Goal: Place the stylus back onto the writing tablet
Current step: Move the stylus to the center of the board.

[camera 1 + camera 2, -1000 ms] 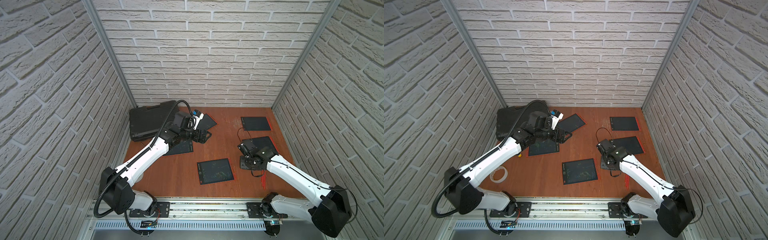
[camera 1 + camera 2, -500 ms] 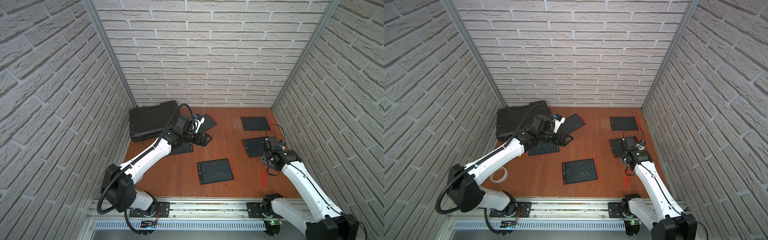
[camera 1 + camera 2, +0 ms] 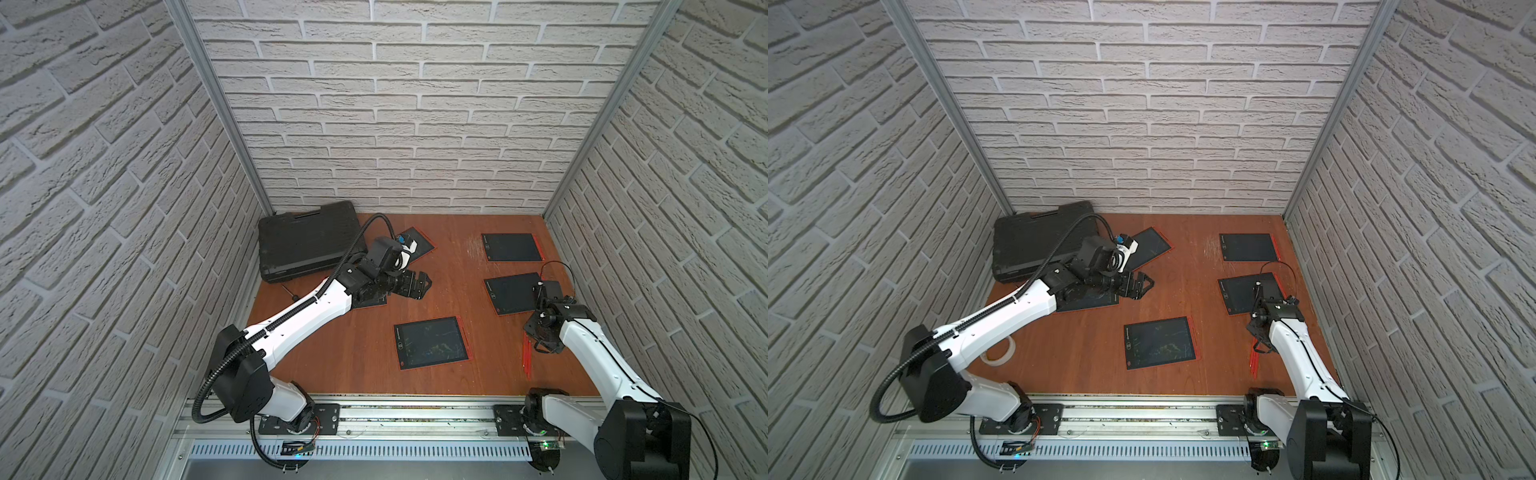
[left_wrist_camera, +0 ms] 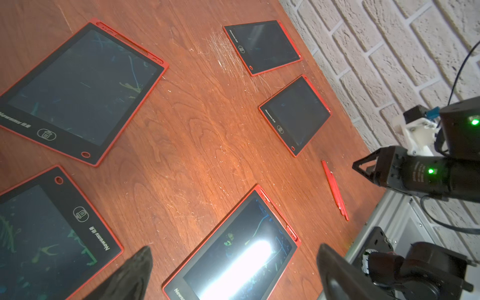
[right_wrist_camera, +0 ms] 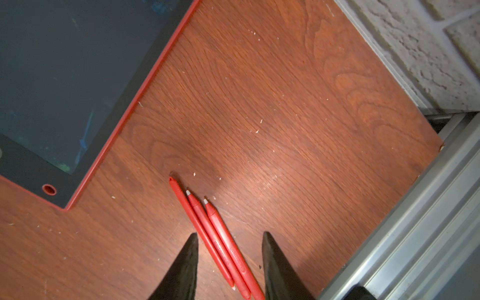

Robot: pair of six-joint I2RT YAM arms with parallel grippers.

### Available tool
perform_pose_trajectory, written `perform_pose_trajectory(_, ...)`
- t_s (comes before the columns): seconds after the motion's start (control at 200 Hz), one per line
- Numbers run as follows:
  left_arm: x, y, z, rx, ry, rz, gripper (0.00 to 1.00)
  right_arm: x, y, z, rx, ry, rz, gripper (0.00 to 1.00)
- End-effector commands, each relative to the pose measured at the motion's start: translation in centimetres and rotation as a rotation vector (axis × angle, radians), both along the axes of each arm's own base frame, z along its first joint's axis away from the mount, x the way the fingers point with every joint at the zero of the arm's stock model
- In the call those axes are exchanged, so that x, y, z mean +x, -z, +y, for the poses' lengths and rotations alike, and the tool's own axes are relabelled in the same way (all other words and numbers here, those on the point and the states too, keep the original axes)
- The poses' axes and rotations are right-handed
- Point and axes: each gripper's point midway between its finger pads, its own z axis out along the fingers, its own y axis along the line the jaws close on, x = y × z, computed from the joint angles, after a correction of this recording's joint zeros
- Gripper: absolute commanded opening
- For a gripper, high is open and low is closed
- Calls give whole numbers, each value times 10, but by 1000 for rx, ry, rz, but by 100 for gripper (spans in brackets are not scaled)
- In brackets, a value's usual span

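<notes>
Lying on grained wood are three slim styluses.

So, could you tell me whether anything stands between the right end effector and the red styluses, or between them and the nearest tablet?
Nothing visible does. The open right end effector straddles the three red styluses, which lie touching side by side, so neighbours may crowd a pick. Only bare table separates them from the nearest tablet.

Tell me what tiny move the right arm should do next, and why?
Probably lower the right tool and shut it on one of the three red styluses. Its jaws stand open on either side of them, and they lie side by side on the table beside the tablet, none held yet.
</notes>
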Motion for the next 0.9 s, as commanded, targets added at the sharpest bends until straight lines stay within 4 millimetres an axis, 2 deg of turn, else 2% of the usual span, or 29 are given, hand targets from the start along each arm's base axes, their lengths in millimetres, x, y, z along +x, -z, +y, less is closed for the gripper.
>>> perform_pose_trajectory(0.0,5,-1,-1,6,-59,13,98,6,7,2,40,-3,-46,41)
perform_pose_trajectory(0.175,9,-2,-6,13,-68,18,98,6,16,9,92,-15,-51,41)
perform_pose_trajectory(0.53,21,-28,-20,80,98,-95,98,2,15,17,122,-100,-21,40)
perform_pose_trajectory(0.615,27,-27,-22,79,144,-114,98,6,17,26,174,-120,-30,41)
perform_pose_trajectory(0.73,33,-24,-27,48,196,-118,98,3,18,27,183,-123,-11,41)
perform_pose_trajectory(0.895,40,-23,-39,15,238,-151,98,8,16,33,207,-156,-46,36)
